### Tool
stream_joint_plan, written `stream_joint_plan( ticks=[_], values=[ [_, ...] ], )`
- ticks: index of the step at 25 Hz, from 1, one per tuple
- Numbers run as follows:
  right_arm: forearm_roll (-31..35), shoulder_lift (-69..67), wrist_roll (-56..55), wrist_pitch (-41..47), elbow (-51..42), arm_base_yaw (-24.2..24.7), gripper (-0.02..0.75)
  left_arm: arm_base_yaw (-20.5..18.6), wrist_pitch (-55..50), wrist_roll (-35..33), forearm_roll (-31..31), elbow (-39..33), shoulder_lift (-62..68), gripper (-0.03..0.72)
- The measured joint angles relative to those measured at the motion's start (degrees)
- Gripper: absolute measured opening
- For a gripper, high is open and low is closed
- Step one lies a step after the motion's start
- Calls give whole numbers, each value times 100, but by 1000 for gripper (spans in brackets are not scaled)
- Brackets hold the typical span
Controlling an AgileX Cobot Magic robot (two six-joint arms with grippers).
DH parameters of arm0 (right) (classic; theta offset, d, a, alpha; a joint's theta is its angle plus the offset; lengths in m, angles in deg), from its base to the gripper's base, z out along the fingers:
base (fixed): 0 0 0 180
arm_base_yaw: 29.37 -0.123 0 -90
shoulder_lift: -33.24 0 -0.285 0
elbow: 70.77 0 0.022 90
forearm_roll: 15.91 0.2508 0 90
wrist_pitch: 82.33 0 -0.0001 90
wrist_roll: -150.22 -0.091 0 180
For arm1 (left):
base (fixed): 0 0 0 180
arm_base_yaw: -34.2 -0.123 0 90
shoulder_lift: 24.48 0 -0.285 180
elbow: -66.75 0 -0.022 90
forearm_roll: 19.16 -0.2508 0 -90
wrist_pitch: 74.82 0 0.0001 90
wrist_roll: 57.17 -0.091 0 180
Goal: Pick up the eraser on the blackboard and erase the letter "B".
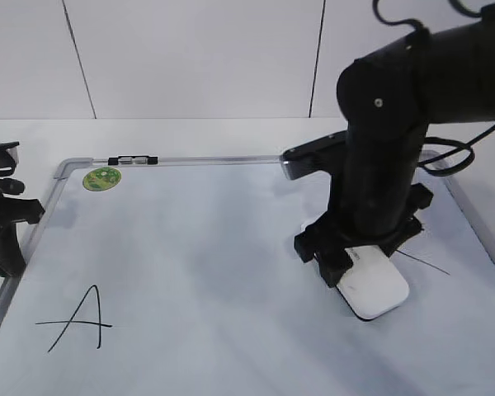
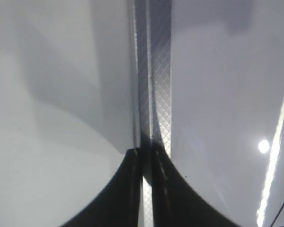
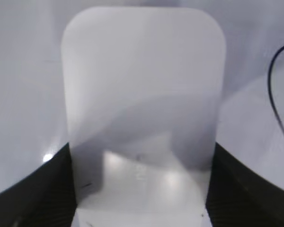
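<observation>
Right arm bent steeply downward, its fingers [image 3: 40, 189] spread wide; left gripper [image 2: 146, 189] fingers pressed together

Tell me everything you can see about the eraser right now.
The eraser is an oblong white block with rounded corners, smooth like plastic, with a thin dark edge along its underside. It lies flat on the whiteboard, right of the middle, its long side running diagonally toward the near right. The right pincer is clamped across its far end, one black finger against each long side. A thin black stroke shows on the board just to its right. The near end sticks out free.
</observation>
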Motion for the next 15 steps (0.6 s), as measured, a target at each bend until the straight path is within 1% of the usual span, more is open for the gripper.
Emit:
stream_joint_plan(
  ticks=[3, 5, 8, 11, 13, 15],
  values=[
    [214, 291, 212, 84, 0, -30, 529, 0, -8, 0, 0, 0, 0, 16],
    [275, 373, 289, 174, 0, -187, 529, 0, -13, 0, 0, 0, 0, 16],
    [298, 393, 342, 226, 0, -687, 529, 0, -21, 0, -3, 0, 0, 16],
    [346, 393, 352, 108, 0, -1392, 529, 0, -25, 0, -3, 0, 0, 16],
    [387, 371, 369, -40, 0, -1738, 529, 0, -25, 0, -3, 0, 0, 16],
    [444, 283, 369, -183, 0, -1972, 529, 0, -34, 0, -3, 0, 0, 16]
  ],
)
